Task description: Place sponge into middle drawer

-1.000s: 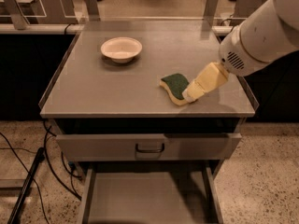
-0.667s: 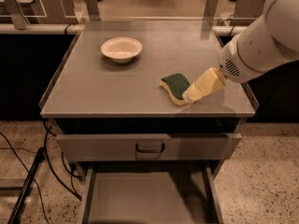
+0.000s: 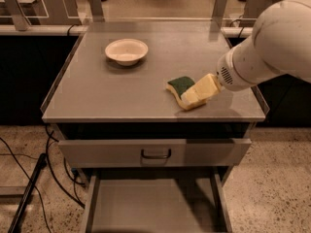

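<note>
The sponge [image 3: 181, 87], pale yellow foam with a dark green face up, lies on the grey cabinet top [image 3: 121, 89] near its front right. My gripper [image 3: 200, 91] comes in from the right and hovers above the sponge's right end, covering that part. The sponge rests on the top, not lifted. The middle drawer [image 3: 150, 203] is pulled out below at the front, showing a flat plain grey floor and thin side walls.
A round cream bowl [image 3: 126, 51] stands on the top at the back left. A drawer front with a small dark loop handle [image 3: 156, 154] sits above the open drawer. Black cables [image 3: 29, 178] run over the floor at the left. My white arm [image 3: 272, 47] fills the right side.
The arm's upper body has shifted a little down and to the left. The gripper stays above the sponge, and the sponge has not moved.
</note>
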You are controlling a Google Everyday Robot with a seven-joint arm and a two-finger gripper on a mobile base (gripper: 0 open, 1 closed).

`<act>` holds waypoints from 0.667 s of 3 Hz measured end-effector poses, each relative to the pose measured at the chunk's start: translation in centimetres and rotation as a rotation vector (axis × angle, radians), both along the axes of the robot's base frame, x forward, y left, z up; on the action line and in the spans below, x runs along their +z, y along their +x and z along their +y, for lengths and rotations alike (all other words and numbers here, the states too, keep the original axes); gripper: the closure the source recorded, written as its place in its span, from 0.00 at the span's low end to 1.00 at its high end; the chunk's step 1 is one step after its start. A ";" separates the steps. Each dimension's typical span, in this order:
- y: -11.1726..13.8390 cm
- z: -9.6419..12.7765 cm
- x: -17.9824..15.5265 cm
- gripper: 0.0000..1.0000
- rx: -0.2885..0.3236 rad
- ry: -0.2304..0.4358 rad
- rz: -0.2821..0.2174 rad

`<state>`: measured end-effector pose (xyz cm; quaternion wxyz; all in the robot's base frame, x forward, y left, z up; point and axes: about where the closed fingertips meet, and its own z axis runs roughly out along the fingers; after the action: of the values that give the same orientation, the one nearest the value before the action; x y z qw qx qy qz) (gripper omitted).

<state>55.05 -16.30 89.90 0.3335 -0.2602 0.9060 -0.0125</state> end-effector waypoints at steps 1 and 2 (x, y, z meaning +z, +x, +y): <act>1.0 0.8 -1.1 0.00 -0.001 0.025 0.011; 2.1 2.0 -2.3 0.00 0.012 0.046 0.028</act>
<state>57.17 -14.30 87.58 0.3266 -0.2578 0.9092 0.0142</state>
